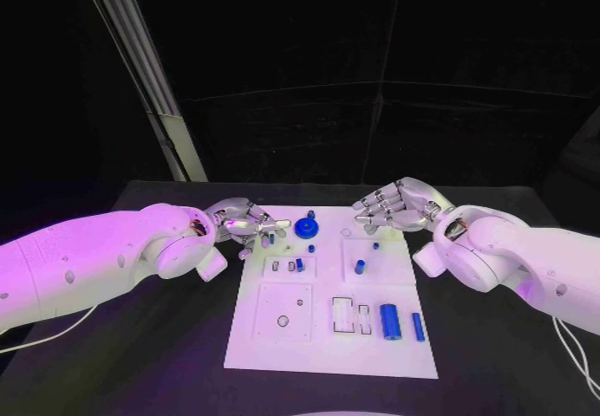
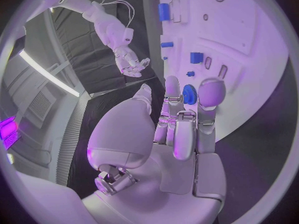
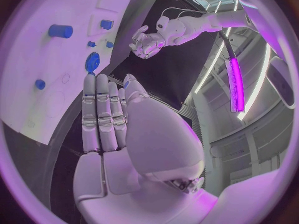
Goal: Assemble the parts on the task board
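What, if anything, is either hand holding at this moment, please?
Nothing: the left hand and right hand hover empty over the white task board's far end.

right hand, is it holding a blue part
No, the right hand hovers with nothing in it at the board's far edge.

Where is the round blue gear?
In the head view the gear sits at the board's far edge, between the two robot hands, nearer the left robot hand.

Right hand [image 3: 106, 117] seemingly empty beside task board [image 3: 56, 69]
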You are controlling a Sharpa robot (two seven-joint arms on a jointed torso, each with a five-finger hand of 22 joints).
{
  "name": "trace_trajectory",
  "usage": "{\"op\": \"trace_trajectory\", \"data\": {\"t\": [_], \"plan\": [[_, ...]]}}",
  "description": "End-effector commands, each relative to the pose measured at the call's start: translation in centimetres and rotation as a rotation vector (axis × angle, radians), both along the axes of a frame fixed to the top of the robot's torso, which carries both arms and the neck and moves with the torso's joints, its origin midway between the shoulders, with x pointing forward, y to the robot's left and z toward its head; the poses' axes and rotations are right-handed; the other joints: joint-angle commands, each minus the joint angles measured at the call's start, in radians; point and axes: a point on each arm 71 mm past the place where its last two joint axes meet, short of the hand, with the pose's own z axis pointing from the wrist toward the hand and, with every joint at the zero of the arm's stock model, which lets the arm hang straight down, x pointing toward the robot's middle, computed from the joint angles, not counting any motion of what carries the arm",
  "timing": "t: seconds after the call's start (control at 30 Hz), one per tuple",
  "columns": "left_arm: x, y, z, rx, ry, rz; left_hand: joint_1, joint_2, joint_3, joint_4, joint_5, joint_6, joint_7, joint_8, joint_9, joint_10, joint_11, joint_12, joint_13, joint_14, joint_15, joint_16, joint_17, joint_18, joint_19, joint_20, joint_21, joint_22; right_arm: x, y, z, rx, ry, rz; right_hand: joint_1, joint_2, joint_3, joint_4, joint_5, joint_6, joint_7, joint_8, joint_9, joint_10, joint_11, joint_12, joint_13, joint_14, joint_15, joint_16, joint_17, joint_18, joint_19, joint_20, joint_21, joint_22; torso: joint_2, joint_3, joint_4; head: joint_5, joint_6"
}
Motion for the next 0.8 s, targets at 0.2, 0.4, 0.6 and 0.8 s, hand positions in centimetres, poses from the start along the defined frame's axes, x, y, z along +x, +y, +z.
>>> {"op": "trace_trajectory", "data": {"t": [0.2,0.4,0.6,0.8], "plan": [[0.1,-1.1,-0.8,0.43,0.094,-0.1,-0.026,0.036,-0.06,0.03,0.004,-0.022,-0.015,0.098,0.05,-0.047,-0.011,0.215,0.206,0.089,-0.016,0.032,0.196,-0.042,0.059,-0.006,0.135,0.186,0.2,-0.7,0.1,0.092,0.039,0.007,-0.011,-0.005,0.027,0.0,0.002,0.003,0.008,-0.011,-0.001,0.046,0.003,-0.066,-0.151,0.078,0.004,-0.14,-0.114,0.005,0.113,-0.004,-0.141,-0.118,-0.017,0.0037,-0.0041,0.01,-0.006],[0.9,-2.5,-0.8,0.504,0.084,-0.124,-0.021,0.044,-0.109,0.03,0.005,-0.037,-0.034,0.214,0.125,-0.017,-0.024,0.397,0.395,0.104,-0.026,0.072,0.263,-0.066,0.084,-0.016,0.249,0.355,0.3,-0.9,0.3,0.07,-0.011,-0.005,-0.031,-0.014,0.022,0.001,0.006,0.005,0.004,-0.009,0.0,0.066,-0.003,-0.06,-0.17,0.12,-0.002,-0.147,-0.129,0.006,0.156,-0.009,-0.155,-0.135,-0.017,0.0039,-0.0038,0.012,-0.011],[1.4,-3.9,-1.0,0.545,0.089,-0.16,-0.038,0.043,-0.146,0.031,-0.004,-0.063,-0.043,0.281,0.173,-0.005,-0.029,0.447,0.444,0.104,-0.031,0.072,0.263,-0.077,0.095,-0.018,0.302,0.434,0.4,-1.0,0.3,0.074,-0.008,-0.019,-0.045,-0.02,0.016,0.005,0.011,0.002,0.005,-0.01,-0.001,0.065,-0.001,-0.061,-0.174,0.125,-0.001,-0.151,-0.134,0.004,0.163,-0.009,-0.162,-0.14,-0.015,0.0042,-0.0033,0.013,-0.012],[1.8,-5.0,-1.0,0.598,0.064,-0.19,-0.039,0.05,-0.162,0.031,0.004,-0.085,-0.044,0.318,0.2,-0.008,-0.031,0.455,0.447,0.104,-0.032,0.072,0.263,-0.078,0.092,-0.019,0.311,0.446,0.5,-1.1,0.1,0.072,0.015,-0.033,-0.057,-0.024,0.01,0.008,0.018,-0.002,0.006,-0.011,-0.001,0.063,0.0,-0.062,-0.176,0.126,0.001,-0.156,-0.14,0.003,0.166,-0.007,-0.171,-0.147,-0.014,0.0042,-0.0061,0.013,-0.015]]}}
